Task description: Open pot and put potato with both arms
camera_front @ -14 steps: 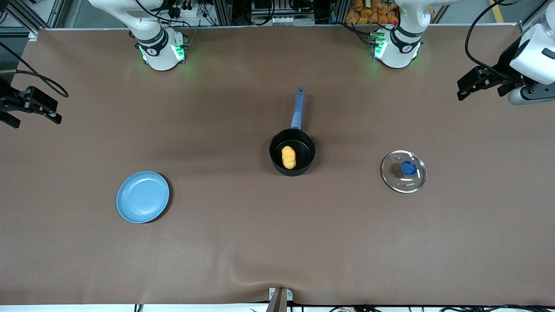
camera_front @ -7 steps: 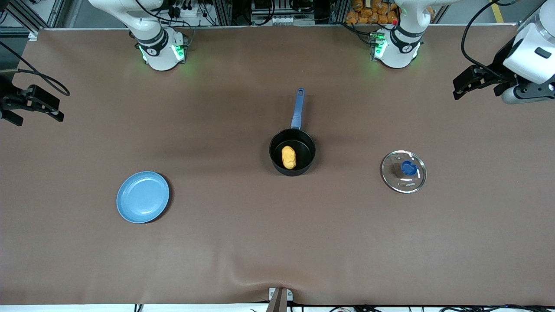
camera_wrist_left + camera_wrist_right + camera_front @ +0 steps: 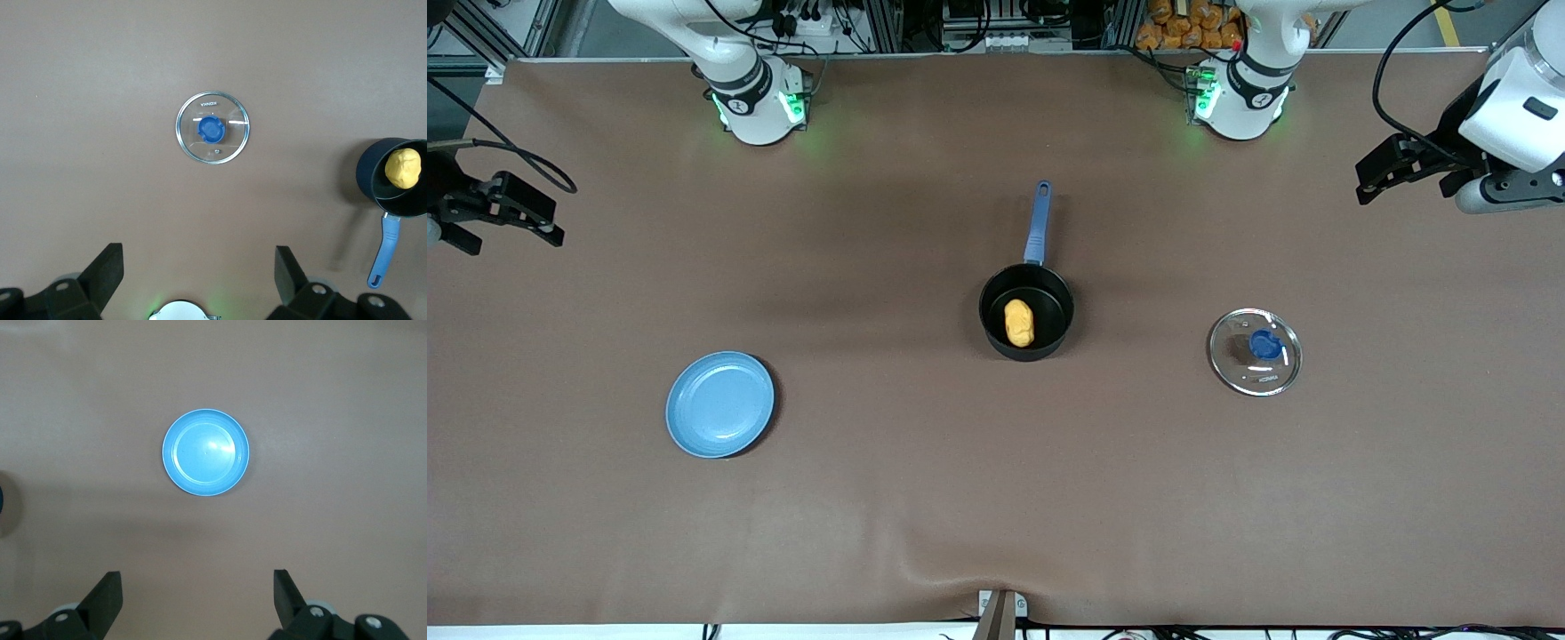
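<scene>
The black pot (image 3: pixel 1027 313) stands open at the table's middle, its blue handle (image 3: pixel 1038 224) pointing toward the bases. The yellow potato (image 3: pixel 1019 322) lies inside it. The glass lid (image 3: pixel 1255 351) with its blue knob lies flat on the table toward the left arm's end. The left wrist view shows the lid (image 3: pixel 213 127), the pot (image 3: pixel 392 180) and the potato (image 3: pixel 403 168). My left gripper (image 3: pixel 1383 180) is open and empty, high over the table's left-arm end. My right gripper (image 3: pixel 511 218) is open and empty, high over the right-arm end.
A light-blue plate (image 3: pixel 719 404) lies toward the right arm's end, nearer the front camera than the pot; it also shows in the right wrist view (image 3: pixel 205 452). The brown mat has a wrinkle at its front edge (image 3: pixel 996 569).
The left gripper has drawn slightly inward, then held still. The right gripper has drifted inward. Pot, potato, lid and plate have not moved.
</scene>
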Robot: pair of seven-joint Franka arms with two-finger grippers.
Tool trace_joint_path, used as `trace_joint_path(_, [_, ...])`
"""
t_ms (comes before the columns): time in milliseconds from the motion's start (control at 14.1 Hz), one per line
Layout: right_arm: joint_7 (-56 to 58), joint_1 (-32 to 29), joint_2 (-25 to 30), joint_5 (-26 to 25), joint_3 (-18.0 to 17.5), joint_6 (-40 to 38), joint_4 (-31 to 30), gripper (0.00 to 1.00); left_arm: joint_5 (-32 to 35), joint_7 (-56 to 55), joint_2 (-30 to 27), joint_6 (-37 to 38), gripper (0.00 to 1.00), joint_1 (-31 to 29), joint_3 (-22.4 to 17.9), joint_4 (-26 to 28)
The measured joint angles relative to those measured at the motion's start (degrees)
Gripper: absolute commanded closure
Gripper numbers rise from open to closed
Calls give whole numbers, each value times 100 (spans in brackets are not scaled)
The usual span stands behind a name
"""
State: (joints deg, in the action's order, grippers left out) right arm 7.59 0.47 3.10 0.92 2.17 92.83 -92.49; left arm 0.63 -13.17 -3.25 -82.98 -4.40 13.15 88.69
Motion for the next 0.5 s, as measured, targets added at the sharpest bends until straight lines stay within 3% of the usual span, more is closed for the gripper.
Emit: trace_joint_path(498, [0,0,256,1,-25,176,-357,0,7,0,0,-1,0,-20,-8,0])
